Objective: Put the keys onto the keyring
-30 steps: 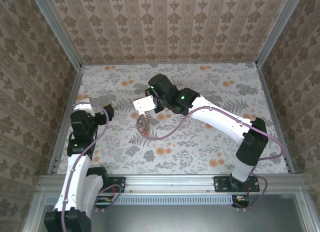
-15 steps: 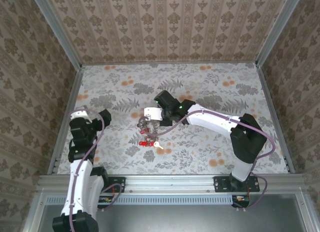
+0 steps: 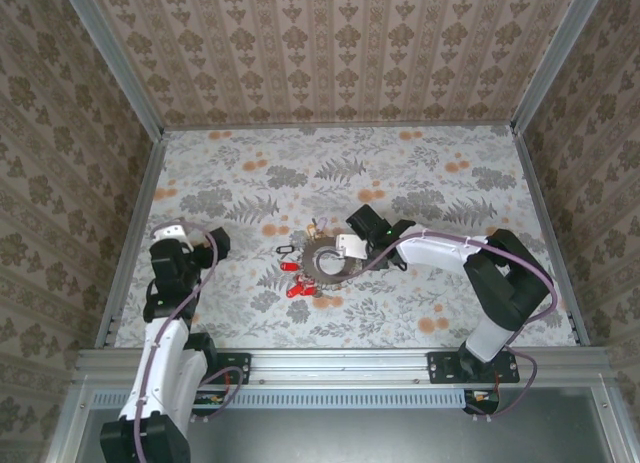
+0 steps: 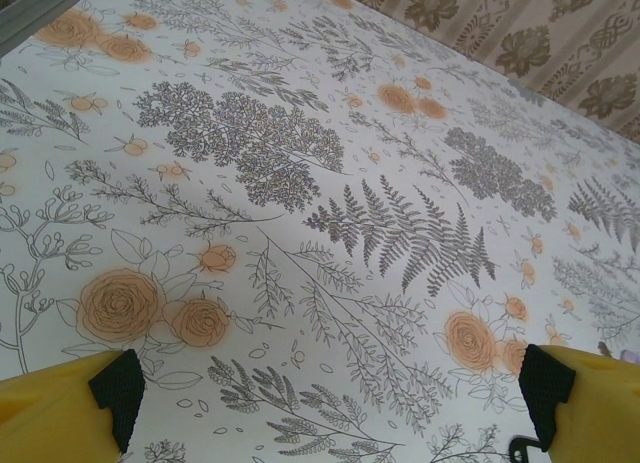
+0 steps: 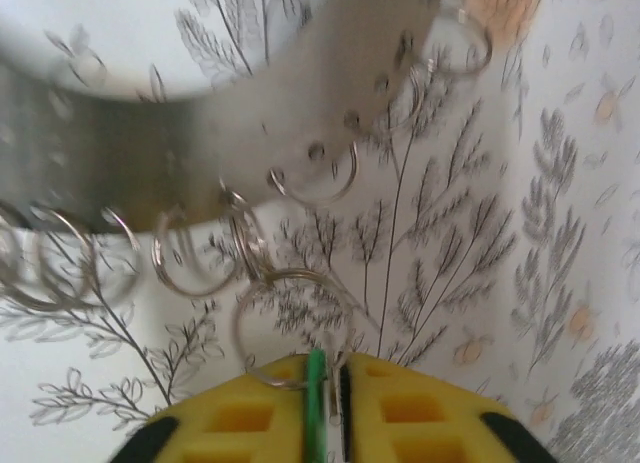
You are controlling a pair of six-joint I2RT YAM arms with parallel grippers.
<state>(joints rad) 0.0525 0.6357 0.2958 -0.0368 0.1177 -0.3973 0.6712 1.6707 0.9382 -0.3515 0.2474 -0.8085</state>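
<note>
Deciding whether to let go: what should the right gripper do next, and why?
Probably open the right gripper and back away: the green key between its fingers has its wire loop seemingly linked to small rings on the keyring, though blur leaves that uncertain.

You have nothing to read here: no text, label, brand, number or sign is legible in any view.
</note>
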